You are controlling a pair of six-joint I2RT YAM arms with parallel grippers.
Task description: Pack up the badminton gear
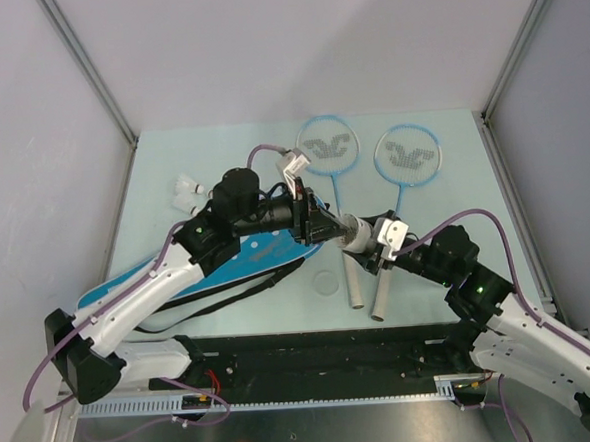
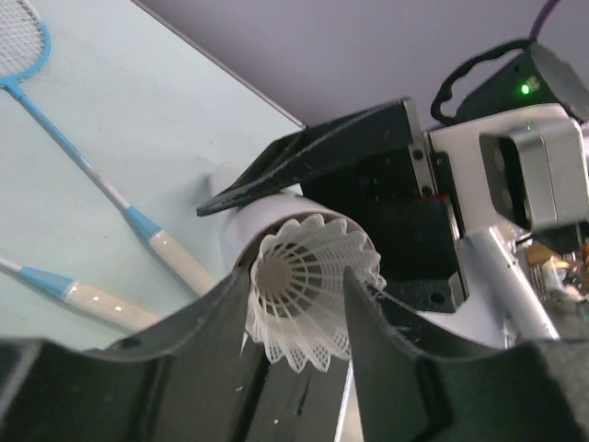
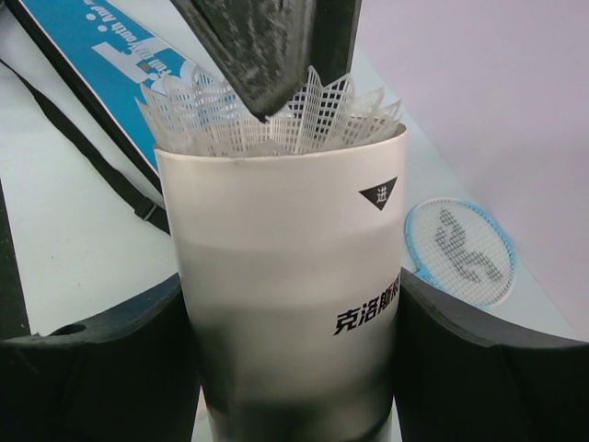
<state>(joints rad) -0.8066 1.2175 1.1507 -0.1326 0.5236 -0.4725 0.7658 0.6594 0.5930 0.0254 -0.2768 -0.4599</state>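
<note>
My right gripper [image 1: 372, 240] [image 3: 287, 308] is shut on the long white tube [image 1: 352, 228] [image 3: 276, 212] and holds it above the table, its open mouth toward my left gripper. My left gripper [image 1: 320, 222] [image 2: 299, 284] is letting go of a white shuttlecock [image 2: 306, 318], whose head is in the tube's mouth [image 2: 267, 214]. The shuttlecock's skirt [image 3: 207, 124] sticks out of the tube's rim. Two light-blue rackets [image 1: 325, 144] [image 1: 407, 154] lie on the table behind, handles toward me. The blue bag [image 1: 232, 260] lies under my left arm. More shuttlecocks [image 1: 186, 193] lie at the far left.
A small clear round lid [image 1: 326, 282] lies on the table near the racket handles [image 1: 355, 285]. The bag's black strap [image 1: 215, 298] trails along the near edge. Grey walls close in the table on the left, right and back.
</note>
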